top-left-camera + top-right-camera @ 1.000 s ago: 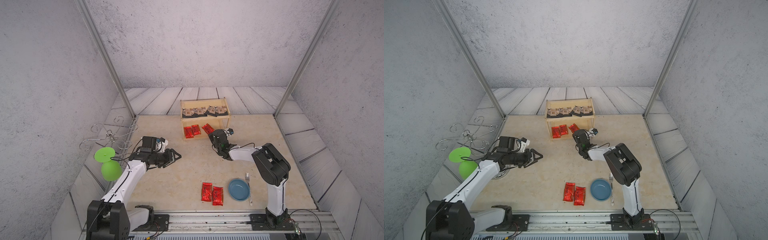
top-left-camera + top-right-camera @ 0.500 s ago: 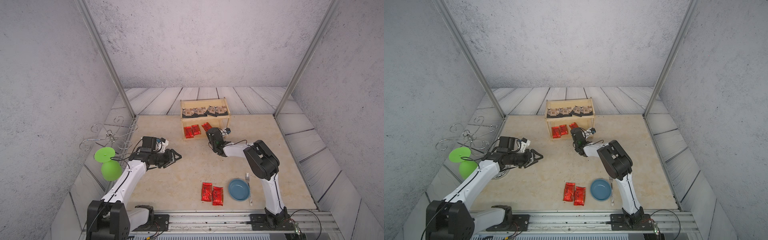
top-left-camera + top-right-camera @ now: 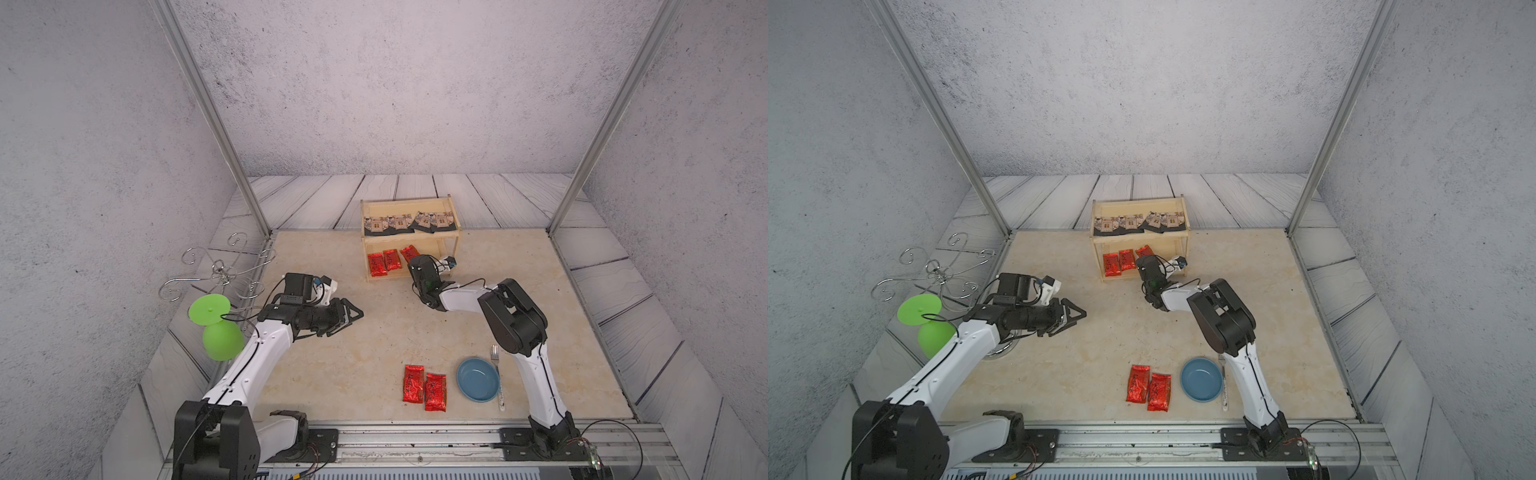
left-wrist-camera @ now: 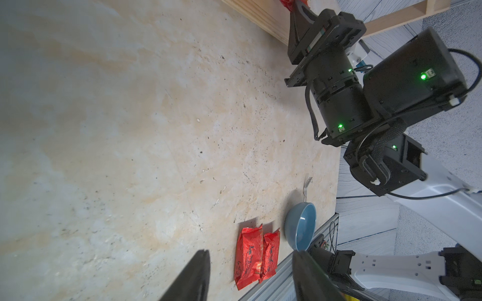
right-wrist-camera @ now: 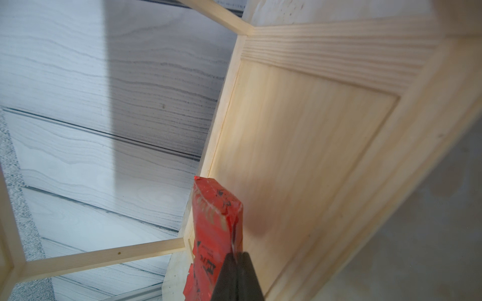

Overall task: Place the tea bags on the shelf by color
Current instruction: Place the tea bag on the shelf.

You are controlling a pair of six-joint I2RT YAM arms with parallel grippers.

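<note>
The black tea bags [image 3: 409,222] lined the upper tier of the shelf [image 3: 405,202] and two red tea bags [image 3: 384,262] lay on the lower, each colour to its own level; a third red packet [image 5: 215,216], pinched by its end in the closed right gripper [image 5: 236,258], reached into that lower tier, likely to join them; two spare red packets [image 3: 424,386] lay by the blue bowl [image 3: 478,379]. The right wrist view showed that pinch closest, with the packet visible in both top views too; the left gripper [image 3: 351,319] hung open and empty.

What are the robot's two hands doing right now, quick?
Left gripper: open, holding nothing.
Right gripper: shut on a red tea bag at the lower tier of the shelf.
</note>
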